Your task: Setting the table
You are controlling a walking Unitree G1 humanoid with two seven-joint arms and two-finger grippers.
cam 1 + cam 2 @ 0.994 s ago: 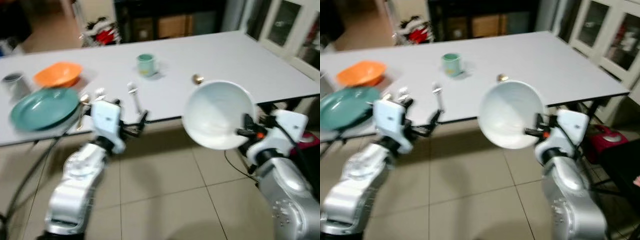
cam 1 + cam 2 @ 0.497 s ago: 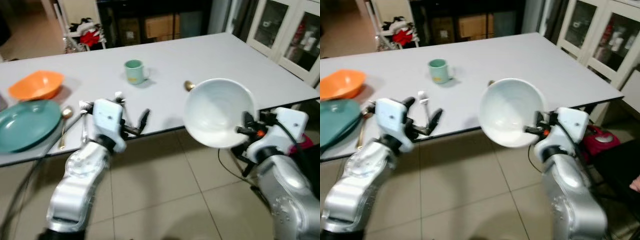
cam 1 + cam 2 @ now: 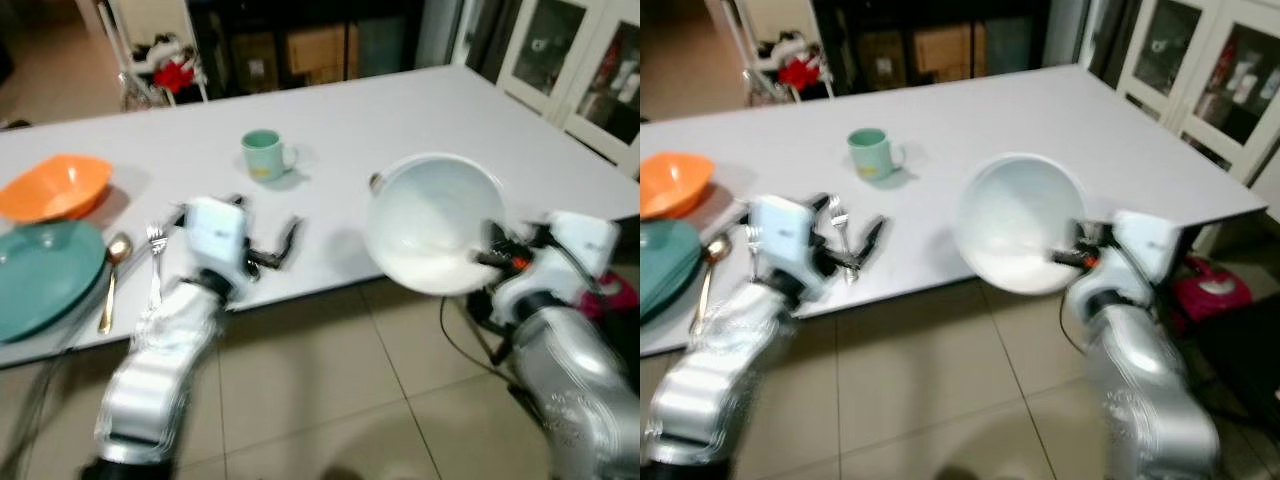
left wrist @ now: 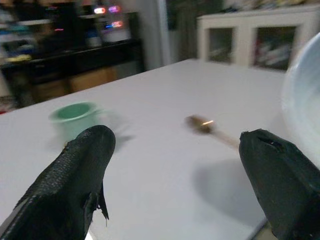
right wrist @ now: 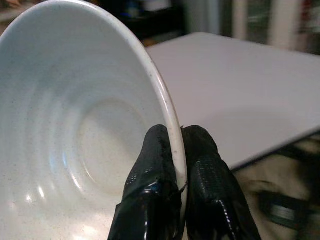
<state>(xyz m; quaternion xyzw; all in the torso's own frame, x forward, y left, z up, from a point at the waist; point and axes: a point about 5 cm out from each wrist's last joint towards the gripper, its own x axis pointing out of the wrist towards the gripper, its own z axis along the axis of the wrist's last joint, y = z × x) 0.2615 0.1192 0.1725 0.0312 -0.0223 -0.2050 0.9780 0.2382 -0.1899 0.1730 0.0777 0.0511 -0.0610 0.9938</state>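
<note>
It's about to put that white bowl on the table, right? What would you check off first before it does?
1. Grip on the white bowl: the right gripper pinches its rim between both fingers. Ok.
2. Bowl level: it is tipped toward the camera, not flat. Not ok for setting down yet.
3. Landing spot: the table is bare beyond the bowl; the green mug stands well off. Ok.
4. Small spoon lying close by the bowl: may be in the way. Cannot tell.
5. Left gripper: open, holding nothing, over the table edge, apart from the fork. Ok.
6. Picture sharpness: views are blurred. Not ok.
</note>
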